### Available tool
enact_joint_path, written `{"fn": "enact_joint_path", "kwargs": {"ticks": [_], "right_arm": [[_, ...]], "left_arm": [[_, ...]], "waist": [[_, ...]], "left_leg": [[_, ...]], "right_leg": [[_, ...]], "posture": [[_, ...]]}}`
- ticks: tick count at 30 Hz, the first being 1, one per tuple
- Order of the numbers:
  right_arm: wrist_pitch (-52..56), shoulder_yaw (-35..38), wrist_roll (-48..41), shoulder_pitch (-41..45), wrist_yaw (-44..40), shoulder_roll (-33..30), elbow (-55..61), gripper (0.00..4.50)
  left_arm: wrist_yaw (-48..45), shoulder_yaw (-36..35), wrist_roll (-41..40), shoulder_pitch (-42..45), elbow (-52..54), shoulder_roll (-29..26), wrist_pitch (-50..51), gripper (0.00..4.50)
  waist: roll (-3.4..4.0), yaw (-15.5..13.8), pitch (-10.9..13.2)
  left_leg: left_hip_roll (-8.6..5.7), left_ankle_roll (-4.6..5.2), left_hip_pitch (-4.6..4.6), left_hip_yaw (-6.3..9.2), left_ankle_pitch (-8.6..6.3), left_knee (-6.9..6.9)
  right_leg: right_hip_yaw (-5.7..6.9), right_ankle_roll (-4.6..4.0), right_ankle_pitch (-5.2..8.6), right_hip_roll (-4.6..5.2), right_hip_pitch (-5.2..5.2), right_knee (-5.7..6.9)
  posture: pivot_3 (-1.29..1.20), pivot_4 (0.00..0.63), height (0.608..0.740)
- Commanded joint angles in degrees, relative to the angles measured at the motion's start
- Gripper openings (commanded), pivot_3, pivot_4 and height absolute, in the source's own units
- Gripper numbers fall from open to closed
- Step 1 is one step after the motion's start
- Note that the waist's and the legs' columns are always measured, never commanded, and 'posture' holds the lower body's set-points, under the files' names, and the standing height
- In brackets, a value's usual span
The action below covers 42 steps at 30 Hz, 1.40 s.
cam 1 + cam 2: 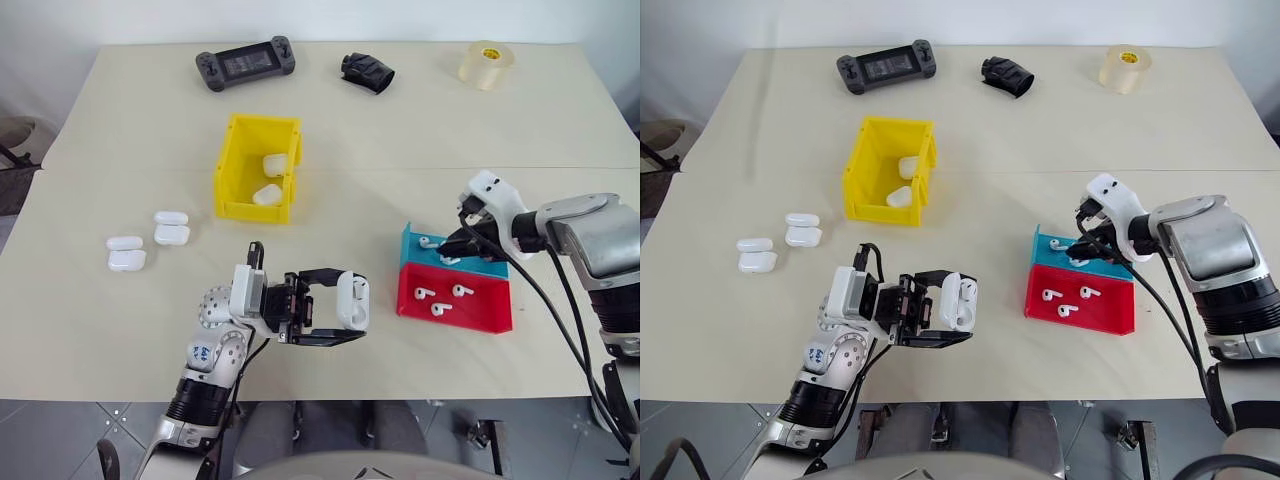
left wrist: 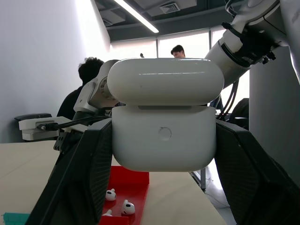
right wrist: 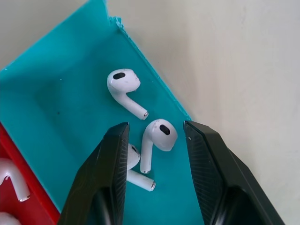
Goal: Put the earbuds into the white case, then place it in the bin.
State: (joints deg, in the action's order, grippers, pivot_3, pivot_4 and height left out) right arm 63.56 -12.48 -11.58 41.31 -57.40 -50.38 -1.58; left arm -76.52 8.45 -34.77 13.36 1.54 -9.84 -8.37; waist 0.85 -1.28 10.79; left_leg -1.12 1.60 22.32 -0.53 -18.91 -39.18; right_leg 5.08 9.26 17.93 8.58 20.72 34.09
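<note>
Left eye view: at lower centre the left gripper [image 1: 345,305] is clenched on a glossy white rounded-rectangular case [image 1: 351,300]. The yellow plastic open-top bin [image 1: 231,170], upper left of centre, holds two white cases. At right, the right gripper [image 1: 452,245] dips into a small blue tray [image 1: 410,243] above a red tray [image 1: 495,310].

Left wrist view: the smooth case fills the middle, lid open, pinched between matte black fingers [image 2: 79,173].

Right wrist view: released jaws straddle a tiny glossy stemmed earbud [image 3: 157,138] — two more earbuds lie beside it on the blue plastic
</note>
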Motion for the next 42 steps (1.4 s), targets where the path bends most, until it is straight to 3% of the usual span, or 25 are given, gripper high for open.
{"fn": "enact_joint_path", "kwargs": {"ticks": [1, 21, 23, 26, 33, 38, 42], "right_arm": [[-1.08, 1.67, -0.70, 0.02, 0.27, -1.12, 1.14, 1.89], [-2.74, -0.42, -0.07, -1.54, -0.03, -2.39, 0.45, 1.89], [-3.15, -0.59, 0.11, -1.62, -0.07, -2.60, 0.01, 1.51], [-3.29, -0.20, -0.19, -1.52, 0.16, -2.22, -0.43, 0.61], [-4.22, 0.09, -0.29, -1.85, 0.34, -2.09, -0.53, 0.56], [-8.30, 3.92, -2.05, -1.57, -2.17, -4.37, 0.13, 0.56], [-14.20, 12.01, -7.61, -2.65, -6.53, -5.15, 1.40, 0.56]], "left_arm": [[0.11, -0.13, -0.64, 0.57, 1.41, 0.06, -0.11, 2.80], [1.38, 0.06, -0.79, 1.16, 2.89, 0.01, 1.23, 2.80], [1.47, 0.06, -0.79, 1.22, 3.05, -0.07, 1.36, 2.80], [1.53, 0.10, -0.82, 1.27, 3.13, -0.11, 1.47, 2.80], [1.57, 0.08, -0.84, 1.50, 3.17, -0.18, 1.71, 2.80], [1.42, 0.07, -0.71, 1.59, 3.07, -0.33, 1.71, 2.80], [0.74, -0.08, -0.91, 1.73, 2.67, -0.75, 1.81, 2.80]], "waist": [[0.00, -0.01, 0.00], [0.00, 0.00, 0.00], [0.00, -0.02, 0.00], [0.00, 0.02, 0.00], [0.00, 0.00, 0.00], [0.00, -0.03, 0.00], [0.00, -0.09, 0.00]], "left_leg": [[0.00, 0.00, 0.00, 0.00, 0.00, 0.00], [0.00, 0.00, 0.00, 0.00, 0.00, 0.00], [0.00, 0.00, -0.01, 0.00, 0.00, 0.00], [0.00, 0.00, 0.00, 0.00, 0.00, 0.00], [0.00, 0.00, -0.01, 0.00, 0.00, 0.00], [-0.01, 0.00, 0.00, -0.01, 0.00, 0.00], [-0.01, 0.00, 0.01, 0.00, 0.00, 0.00]], "right_leg": [[0.00, 0.00, 0.00, 0.00, 0.00, 0.00], [0.01, 0.00, 0.00, 0.00, -0.01, 0.00], [0.01, 0.00, 0.00, 0.00, -0.01, 0.00], [0.00, 0.00, 0.00, 0.00, -0.01, 0.00], [0.01, 0.00, 0.00, 0.00, -0.01, 0.00], [0.01, 0.00, 0.00, 0.00, -0.01, -0.01], [0.01, 0.00, 0.00, -0.01, -0.02, -0.02]], "posture": [[0.00, 0.150, 0.740], [0.00, 0.150, 0.740], [0.00, 0.150, 0.740], [0.00, 0.150, 0.740], [0.00, 0.150, 0.740], [0.00, 0.150, 0.740], [0.00, 0.150, 0.740]]}}
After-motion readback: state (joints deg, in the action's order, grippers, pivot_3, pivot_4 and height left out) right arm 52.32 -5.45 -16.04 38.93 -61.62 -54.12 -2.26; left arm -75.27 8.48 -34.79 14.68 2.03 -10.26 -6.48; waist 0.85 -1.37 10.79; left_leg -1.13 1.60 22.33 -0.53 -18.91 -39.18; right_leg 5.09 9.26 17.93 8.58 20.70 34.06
